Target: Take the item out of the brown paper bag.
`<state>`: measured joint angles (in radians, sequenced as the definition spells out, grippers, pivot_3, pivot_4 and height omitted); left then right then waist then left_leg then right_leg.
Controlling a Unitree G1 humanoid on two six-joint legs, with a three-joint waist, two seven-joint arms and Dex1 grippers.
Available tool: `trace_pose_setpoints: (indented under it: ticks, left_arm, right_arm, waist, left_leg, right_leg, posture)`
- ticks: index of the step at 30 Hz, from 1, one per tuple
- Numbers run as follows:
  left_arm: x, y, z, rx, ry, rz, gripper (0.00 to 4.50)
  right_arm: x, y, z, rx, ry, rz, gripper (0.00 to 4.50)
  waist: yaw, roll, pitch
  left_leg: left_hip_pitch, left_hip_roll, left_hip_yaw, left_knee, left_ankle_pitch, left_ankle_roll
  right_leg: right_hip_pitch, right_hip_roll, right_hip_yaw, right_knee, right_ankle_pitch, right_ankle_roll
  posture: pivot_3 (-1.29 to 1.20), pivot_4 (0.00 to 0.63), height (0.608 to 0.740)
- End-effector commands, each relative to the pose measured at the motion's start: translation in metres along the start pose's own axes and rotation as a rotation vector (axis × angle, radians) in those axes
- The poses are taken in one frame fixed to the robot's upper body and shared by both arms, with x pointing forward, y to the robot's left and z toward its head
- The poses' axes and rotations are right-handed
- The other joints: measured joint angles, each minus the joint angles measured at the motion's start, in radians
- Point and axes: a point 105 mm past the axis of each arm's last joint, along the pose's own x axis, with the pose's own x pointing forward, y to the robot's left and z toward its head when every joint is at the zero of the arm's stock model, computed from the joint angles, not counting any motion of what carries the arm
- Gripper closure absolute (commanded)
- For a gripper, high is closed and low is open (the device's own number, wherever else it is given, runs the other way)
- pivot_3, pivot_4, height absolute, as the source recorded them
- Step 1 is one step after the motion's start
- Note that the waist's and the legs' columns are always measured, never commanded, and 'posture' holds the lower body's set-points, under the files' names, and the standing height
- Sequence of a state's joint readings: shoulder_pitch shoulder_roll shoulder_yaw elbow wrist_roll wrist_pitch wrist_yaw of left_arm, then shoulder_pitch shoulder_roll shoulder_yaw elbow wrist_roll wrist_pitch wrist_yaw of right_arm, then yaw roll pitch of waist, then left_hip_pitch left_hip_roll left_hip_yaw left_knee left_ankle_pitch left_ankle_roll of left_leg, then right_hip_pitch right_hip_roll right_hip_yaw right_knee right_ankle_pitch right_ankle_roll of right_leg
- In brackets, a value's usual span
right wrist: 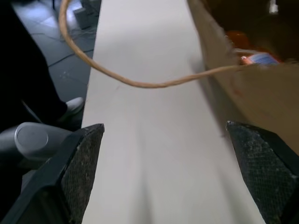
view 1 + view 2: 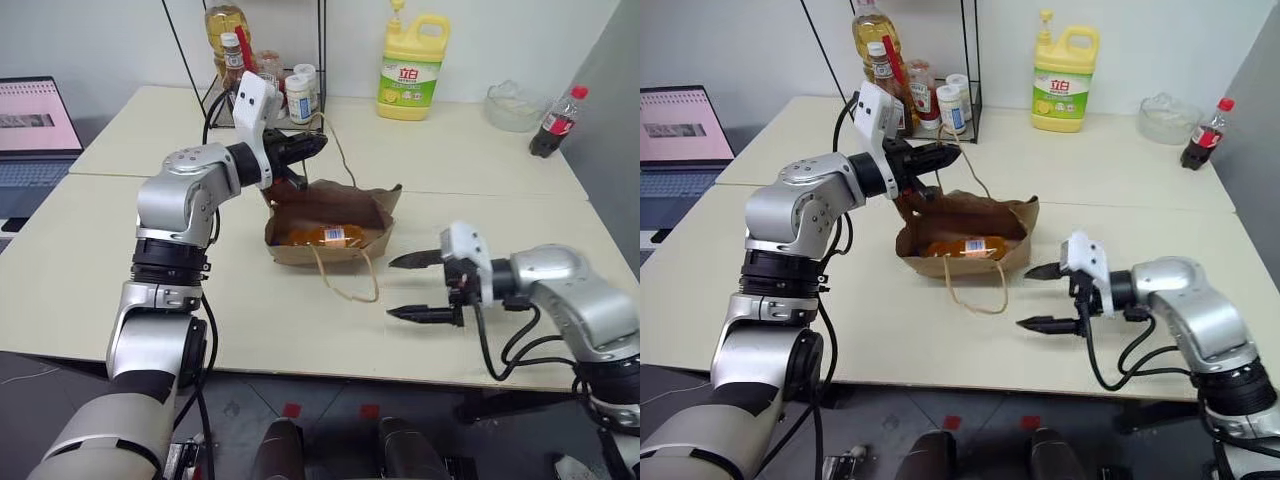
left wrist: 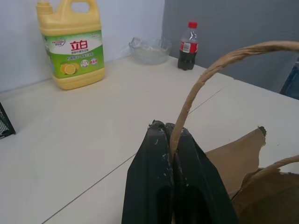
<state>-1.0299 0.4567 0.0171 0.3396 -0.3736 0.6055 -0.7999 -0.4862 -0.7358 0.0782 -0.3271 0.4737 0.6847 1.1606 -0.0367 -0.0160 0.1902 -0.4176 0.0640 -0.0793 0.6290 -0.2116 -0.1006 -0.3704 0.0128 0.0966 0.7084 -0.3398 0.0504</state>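
The brown paper bag [image 2: 335, 215] lies open in the middle of the table, and the item [image 2: 328, 236], an orange drink bottle with a white label, rests inside it. My left gripper [image 2: 308, 147] is shut on the bag's far twine handle [image 3: 196, 88] and holds it up over the bag's back edge. The bag's near twine handle [image 2: 345, 283] droops onto the table in front. To the right of the bag, my right gripper [image 2: 412, 287] hangs open above the table, pointing toward the bag, with nothing between its fingers [image 1: 79, 168].
A yellow detergent jug [image 2: 412, 67], a clear bowl [image 2: 513, 107] and a cola bottle [image 2: 556, 122] stand along the far side. A wire rack with bottles [image 2: 268, 70] stands behind the left arm. A laptop [image 2: 36, 130] sits off to the left.
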Motion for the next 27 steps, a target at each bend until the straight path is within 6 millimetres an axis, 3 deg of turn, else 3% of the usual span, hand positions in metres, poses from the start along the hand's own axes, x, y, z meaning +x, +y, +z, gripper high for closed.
trace_pose_setpoints:
  ticks: [1,3,7,10,14,18,22,27]
  left_arm:
    - [-0.005,-0.005,0.018,0.039,-0.054,-0.019,4.5]
    - [-0.005,-0.006,0.019,0.037,-0.056,-0.021,4.5]
    - [-0.005,-0.007,0.022,0.037,-0.061,-0.029,4.5]
    - [-0.005,-0.009,0.025,0.037,-0.07,-0.036,4.5]
    - [-0.004,-0.008,0.024,0.039,-0.067,-0.036,4.5]
    - [-0.005,-0.007,0.026,0.041,-0.067,-0.036,4.5]
    - [-0.005,-0.007,0.025,0.041,-0.063,-0.034,4.5]
    - [-0.007,-0.008,0.023,0.043,-0.059,-0.038,4.5]
  right_arm:
    - [-0.013,-0.009,0.034,-0.063,-0.056,-0.046,0.01]
    - [-0.018,-0.018,0.045,-0.097,-0.062,-0.085,0.01]
    - [-0.015,-0.035,0.09,-0.122,-0.194,-0.163,0.01]
    - [0.003,-0.023,0.106,-0.072,-0.278,-0.098,0.01]
    - [0.031,-0.01,0.108,-0.05,-0.319,-0.05,0.01]
    - [0.051,-0.013,0.103,-0.037,-0.343,-0.051,0.88]
    - [0.062,-0.022,0.101,-0.047,-0.344,-0.078,2.37]
    - [0.073,-0.016,0.115,0.051,-0.444,0.02,4.11]
  waist:
    - [-0.003,0.0,0.0]
    - [-0.002,0.0,0.0]
    - [-0.008,0.0,0.0]
    - [-0.008,0.0,0.0]
    - [-0.009,0.0,0.0]
    - [-0.011,0.0,0.0]
    - [-0.012,0.0,0.0]
    - [-0.018,0.0,0.0]
  left_leg:
    - [0.0,0.0,0.0,0.0,0.0,0.0]
    - [0.0,0.0,0.0,0.0,0.0,0.0]
    - [0.0,0.0,0.0,0.0,0.0,0.0]
    - [-0.001,0.001,0.0,-0.001,0.0,0.0]
    - [-0.004,0.0,0.0,-0.001,0.0,0.0]
    - [-0.004,0.0,0.0,-0.001,0.0,0.0]
    - [-0.004,0.0,0.0,0.0,0.0,0.0]
    - [-0.004,0.0,0.0,-0.001,0.0,0.0]
  right_leg:
    - [0.0,0.0,0.0,0.0,0.0,0.0]
    - [0.0,0.0,0.0,0.0,0.0,0.0]
    - [-0.001,0.0,0.0,0.0,0.0,0.0]
    - [-0.002,0.0,0.0,0.0,0.0,0.0]
    - [-0.004,0.0,0.0,0.0,0.0,0.0]
    - [-0.004,0.0,-0.001,0.001,0.0,0.0]
    - [-0.004,0.0,-0.001,0.001,0.0,0.0]
    - [-0.005,0.0,-0.001,0.001,0.0,0.0]
  posture:
    - [0.0,0.15,0.74]
    - [0.0,0.15,0.74]
    - [0.0,0.15,0.74]
    - [0.0,0.15,0.74]
    - [0.0,0.15,0.74]
    - [0.0,0.15,0.74]
    - [0.0,0.15,0.74]
    - [0.0,0.15,0.74]
